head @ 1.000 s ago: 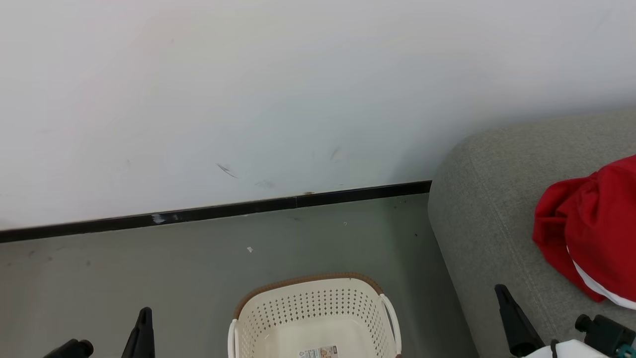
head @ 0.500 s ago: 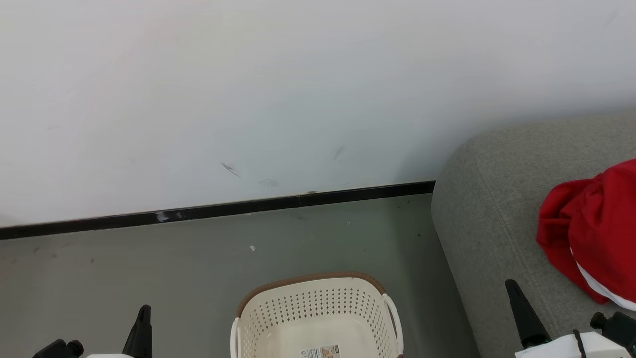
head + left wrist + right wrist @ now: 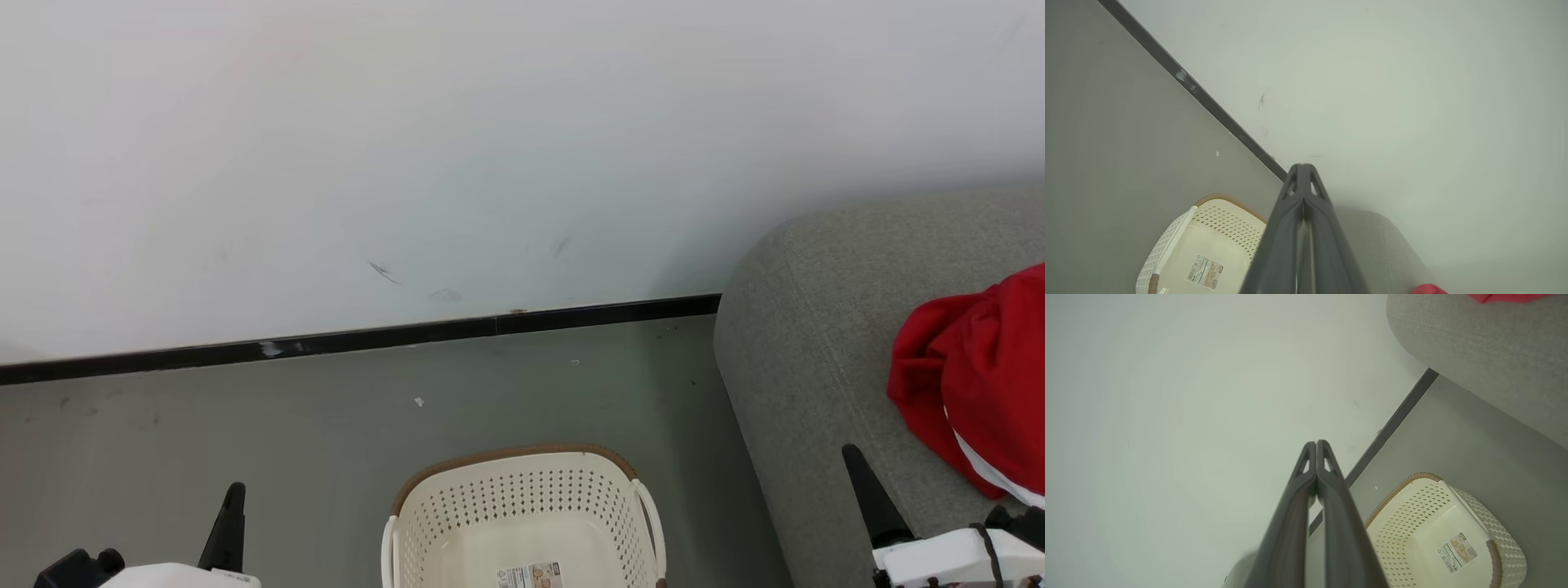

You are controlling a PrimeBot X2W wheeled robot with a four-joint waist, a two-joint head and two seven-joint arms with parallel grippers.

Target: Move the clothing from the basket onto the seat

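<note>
Left of the basket [image 3: 522,500], the left gripper [image 3: 236,492] is a slim black spike on a white housing [image 3: 184,576] with a black knob [image 3: 77,563]. Right of the basket, the right gripper [image 3: 850,452] has a white casing [image 3: 939,559] carrying a black cable [image 3: 990,545]. Its fingers [image 3: 1290,526] show triangular cut-outs [image 3: 1327,464].

One paper label [image 3: 1457,552] for you, on the bottom of the basket [image 3: 1404,522]: barcode-like stripes, a small picture, lines of print. You can't read any of it.
</note>
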